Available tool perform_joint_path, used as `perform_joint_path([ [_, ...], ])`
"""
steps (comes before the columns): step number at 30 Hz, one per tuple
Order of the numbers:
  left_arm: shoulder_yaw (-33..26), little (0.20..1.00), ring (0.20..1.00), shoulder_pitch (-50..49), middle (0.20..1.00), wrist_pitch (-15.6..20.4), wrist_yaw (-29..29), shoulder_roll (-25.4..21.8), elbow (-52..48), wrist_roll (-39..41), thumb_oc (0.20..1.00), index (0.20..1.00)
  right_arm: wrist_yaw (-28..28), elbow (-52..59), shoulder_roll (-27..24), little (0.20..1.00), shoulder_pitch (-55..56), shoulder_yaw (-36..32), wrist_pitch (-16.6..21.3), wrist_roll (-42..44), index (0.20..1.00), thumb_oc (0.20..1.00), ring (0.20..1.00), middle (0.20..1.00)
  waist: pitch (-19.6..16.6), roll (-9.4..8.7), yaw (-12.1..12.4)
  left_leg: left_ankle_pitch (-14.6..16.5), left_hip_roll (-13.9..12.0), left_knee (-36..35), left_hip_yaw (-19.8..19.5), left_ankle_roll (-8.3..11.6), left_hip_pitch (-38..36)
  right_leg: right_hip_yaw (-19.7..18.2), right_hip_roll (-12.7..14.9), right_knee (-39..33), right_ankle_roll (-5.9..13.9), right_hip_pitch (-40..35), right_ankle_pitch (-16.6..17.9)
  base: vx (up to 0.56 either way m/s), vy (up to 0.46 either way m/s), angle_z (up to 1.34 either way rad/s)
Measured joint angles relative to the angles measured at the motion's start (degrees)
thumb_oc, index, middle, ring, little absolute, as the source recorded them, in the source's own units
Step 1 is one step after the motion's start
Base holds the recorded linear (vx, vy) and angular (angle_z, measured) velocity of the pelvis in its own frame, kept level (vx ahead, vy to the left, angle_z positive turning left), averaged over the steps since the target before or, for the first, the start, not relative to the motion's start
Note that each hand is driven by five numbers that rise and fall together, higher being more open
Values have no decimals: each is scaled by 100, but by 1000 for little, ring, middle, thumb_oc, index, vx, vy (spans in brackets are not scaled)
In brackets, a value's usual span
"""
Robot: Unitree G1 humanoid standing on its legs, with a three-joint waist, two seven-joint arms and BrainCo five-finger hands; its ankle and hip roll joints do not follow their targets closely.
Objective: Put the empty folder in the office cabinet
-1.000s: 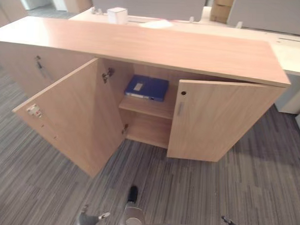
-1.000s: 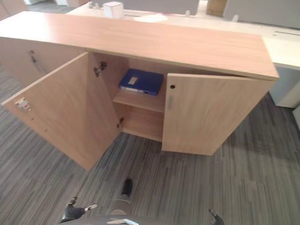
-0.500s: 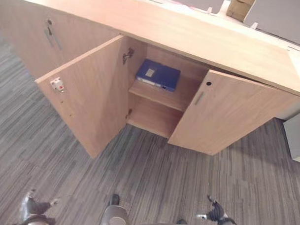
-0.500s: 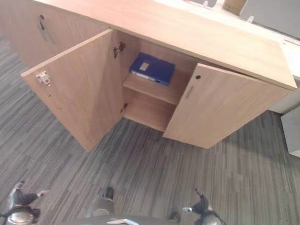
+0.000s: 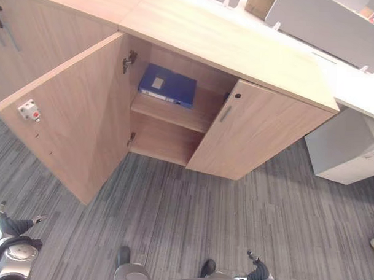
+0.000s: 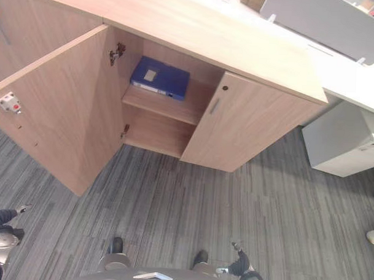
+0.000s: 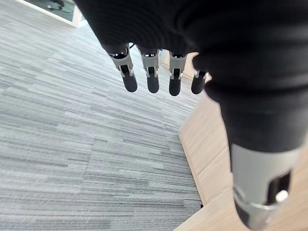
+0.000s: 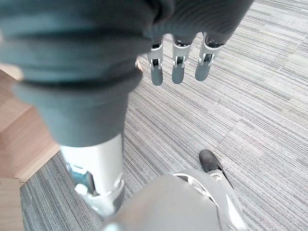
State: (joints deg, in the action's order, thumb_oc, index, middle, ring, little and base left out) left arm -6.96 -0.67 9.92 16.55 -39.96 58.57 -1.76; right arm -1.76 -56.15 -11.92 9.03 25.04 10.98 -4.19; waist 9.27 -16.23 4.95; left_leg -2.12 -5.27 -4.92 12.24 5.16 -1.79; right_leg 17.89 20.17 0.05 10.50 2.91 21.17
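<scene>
Left robot hand point(image 7: 159, 57) is hanging with fingers straight and empty, right robot hand point(image 8: 178, 53) likewise relaxed over the grey carpet point(image 5: 233, 215); blue folder point(image 5: 167, 85) is lying flat on the upper shelf point(image 5: 175, 115) inside the open office cabinet point(image 5: 239, 62)

The folder point(image 5: 167, 86) lies flat on the upper shelf point(image 5: 169, 115) inside the office cabinet point(image 5: 233, 52), between its two open doors: the left door point(image 5: 71, 123) swung wide, the right door point(image 5: 248, 139) partly open. A pedestal unit point(image 5: 346, 152) stands on the carpet point(image 5: 233, 227) to the cabinet's right, under the desk point(image 5: 361, 91) behind it
</scene>
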Motion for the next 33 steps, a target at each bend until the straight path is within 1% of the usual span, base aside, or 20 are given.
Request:
perform_joint_path([
  [1, 0, 1000, 1000, 0, 1000, 0, 0, 0, 0, 0, 1000, 1000, 0, 0, 0, 1000, 0, 0, 0, 0, 1000, 1000, 1000, 1000, 0, 0, 0, 0, 0, 0, 0, 0, 0, 0, 0, 0, 0, 0, 0, 5, -1, -22],
  [3, -38, 1000, 1000, 131, 1000, -7, 92, -194, 13, -39, 1000, 1000, -3, -11, -3, 1000, -9, 1, 1, 85, 1000, 1000, 1000, 1000, 50, -61, 21, 12, -15, -9, 22, 15, -66, -14, -9, -3, 39, -11, -34, 12, 2, -8],
  [5, -55, 1000, 1000, 140, 1000, -3, 221, -293, -20, -96, 1000, 1000, -11, -11, -5, 1000, -18, -1, 11, 89, 1000, 1000, 1000, 1000, 58, -101, 29, 7, -37, -8, 119, 7, -129, -31, -45, -6, 54, -29, -47, 6, 0, -17],
  [9, -52, 1000, 1000, 232, 1000, -12, 341, -427, -24, -120, 1000, 1000, -11, -20, -5, 1000, -5, 8, 29, 90, 1000, 1000, 1000, 1000, 91, -181, 24, 85, -57, -9, 149, 85, -185, -41, -62, -22, 217, -119, -186, 1, -5, -5],
  [12, -51, 1000, 1000, 295, 1000, -51, 453, -608, -21, -181, 1000, 1000, -41, -11, -5, 1000, -47, 9, 30, 91, 1000, 1000, 1000, 1000, 146, -282, 16, 83, -107, -8, 176, 86, -195, -135, -122, -30, 227, -114, -195, -7, -38, -5],
  [17, -40, 1000, 1000, 544, 1000, -89, 526, -939, -23, -209, 1000, 1000, -125, -3, -4, 1000, -46, 32, 49, 99, 1000, 1000, 1000, 1000, 245, -518, 7, 54, -213, 10, 238, 97, -271, -178, -211, -19, 227, -109, -194, 3, -60, -6],
  [20, 9, 1000, 1000, 771, 1000, -120, 527, -1152, -15, -269, 1000, 1000, -131, -4, -4, 1000, -13, 220, 64, 100, 1000, 1000, 1000, 1000, 299, -656, -20, 70, -287, -6, 289, 121, -299, -221, -283, -17, 227, -100, -194, 18, -45, -9],
  [21, 9, 1000, 1000, 771, 1000, -120, 527, -1152, -15, -269, 1000, 1000, -131, -4, -4, 1000, -13, 220, 64, 100, 1000, 1000, 1000, 1000, 299, -656, -20, 70, -287, -6, 289, 121, -299, -221, -283, -17, 227, -100, -194, 0, 0, 0],
  [24, 49, 1000, 1000, 979, 1000, -136, 524, -1227, 12, -322, 1000, 1000, -129, 19, -9, 1000, 15, 227, 109, 100, 1000, 1000, 1000, 1000, 291, -708, -159, 60, -360, 45, 384, 173, -365, -311, -375, -6, 226, -101, -194, 27, -50, -10],
  [26, 181, 1000, 1000, 1104, 1000, -173, 514, -1422, 120, -373, 1000, 1000, -123, 128, -11, 1000, 24, 248, 135, 100, 1000, 1000, 1000, 1000, 302, -737, -176, 42, -424, 48, 474, 217, -431, -325, -453, -27, 227, -106, -194, 10, -36, -29],
  [27, 239, 1000, 1000, 1197, 1000, -217, 511, -1454, 206, -376, 1000, 1000, -124, 163, -22, 1000, 43, 243, 135, 102, 1000, 1000, 1000, 1000, 302, -742, -199, 49, -454, 45, 512, 284, -469, -333, -500, -51, 227, -127, -195, 20, -60, -30],
  [28, 249, 1000, 1000, 1345, 1000, -296, 514, -1478, 325, -365, 1000, 1000, -121, 178, -31, 1000, 88, 244, 150, 102, 1000, 1000, 1000, 1000, 297, -750, -234, 102, -475, 29, 556, 264, -469, -323, -518, -98, 231, -140, -198, 17, -41, -17],
  [29, 266, 1000, 1000, 1455, 1000, -307, 476, -1512, 453, -367, 1000, 1000, -112, 186, -37, 1000, 122, 250, 154, 101, 1000, 1000, 1000, 1000, 297, -751, -249, 92, -494, 40, 561, 273, -466, -328, -536, -107, 232, -111, -199, 11, -50, -7],
  [30, 268, 1000, 1000, 1456, 1000, -323, 422, -1566, 507, -367, 1000, 1000, -99, 184, -38, 1000, 141, 273, 142, 101, 1000, 1000, 1000, 1000, 299, -747, -244, 45, -531, 49, 583, 338, -467, -333, -578, -110, 231, -115, -198, -7, -39, -8],
  [32, 372, 1000, 1000, 1543, 1000, -345, 414, -1536, 520, -363, 1000, 1000, -95, 208, -61, 1000, 203, 304, 149, 103, 1000, 1000, 1000, 1000, 295, -752, -265, 67, -568, 47, 600, 324, -474, -336, -609, -111, 234, -121, -201, -3, -23, -2],
  [33, 476, 1000, 1000, 1573, 1000, -354, 415, -1527, 522, -352, 1000, 1000, -82, 213, -73, 1000, 188, 368, 148, 103, 1000, 1000, 1000, 1000, 294, -754, -245, 17, -565, 51, 611, 370, -475, -366, -606, -112, 234, -100, -201, 0, 0, 0],
])
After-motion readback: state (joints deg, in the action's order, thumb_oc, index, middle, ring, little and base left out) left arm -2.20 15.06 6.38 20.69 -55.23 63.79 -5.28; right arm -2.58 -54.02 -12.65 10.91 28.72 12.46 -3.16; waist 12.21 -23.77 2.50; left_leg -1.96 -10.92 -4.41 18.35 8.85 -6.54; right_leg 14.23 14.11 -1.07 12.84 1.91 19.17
